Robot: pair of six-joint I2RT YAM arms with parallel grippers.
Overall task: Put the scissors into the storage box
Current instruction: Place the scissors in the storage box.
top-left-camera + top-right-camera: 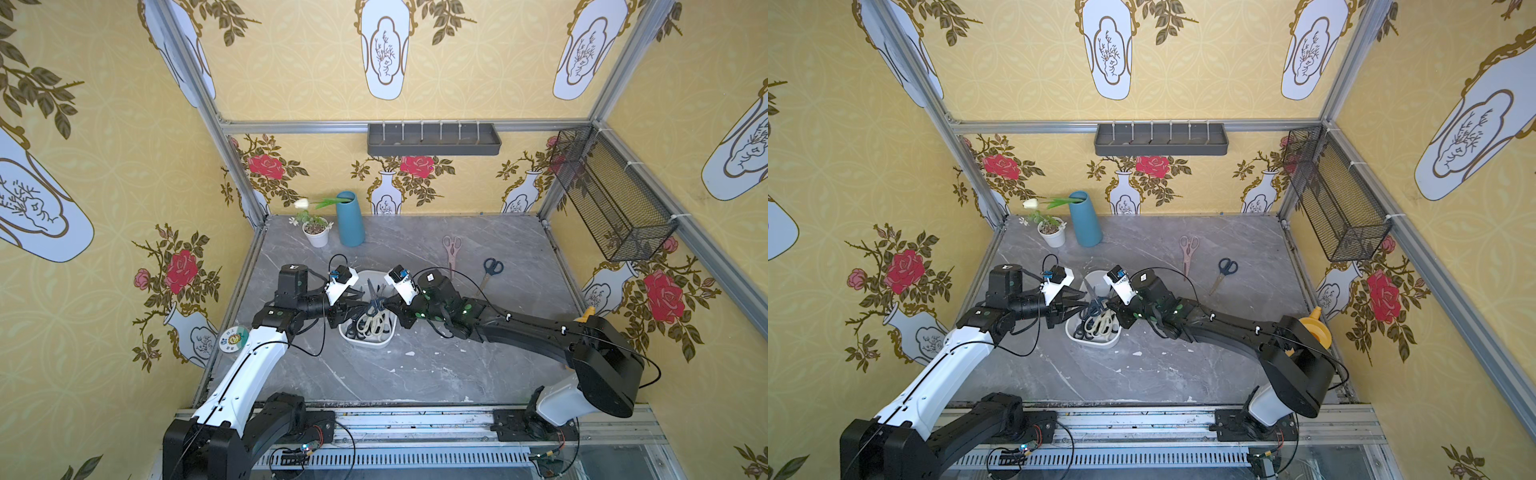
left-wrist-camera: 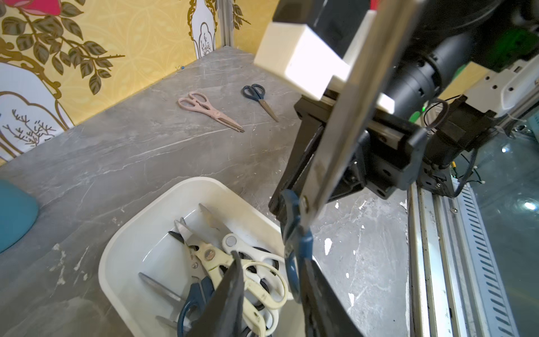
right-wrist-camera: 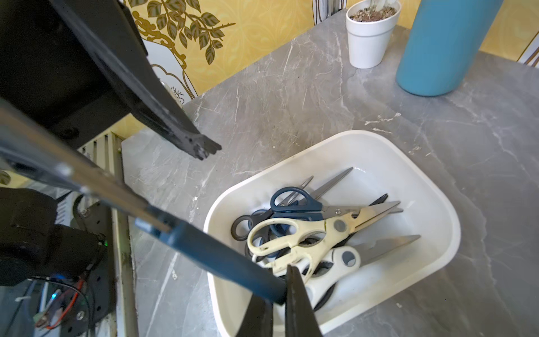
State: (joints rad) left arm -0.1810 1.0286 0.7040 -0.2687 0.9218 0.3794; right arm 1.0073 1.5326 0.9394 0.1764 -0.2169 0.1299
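Looks like drop time: right hand (image 3: 275,286) clamps the blue scissors (image 3: 215,256) over the storage box (image 3: 353,133), left hand (image 2: 271,262) half-open alongside.

Blue vase (image 1: 350,220), potted plant (image 1: 316,233), grey tray (image 1: 432,140), mesh basket (image 1: 611,195)
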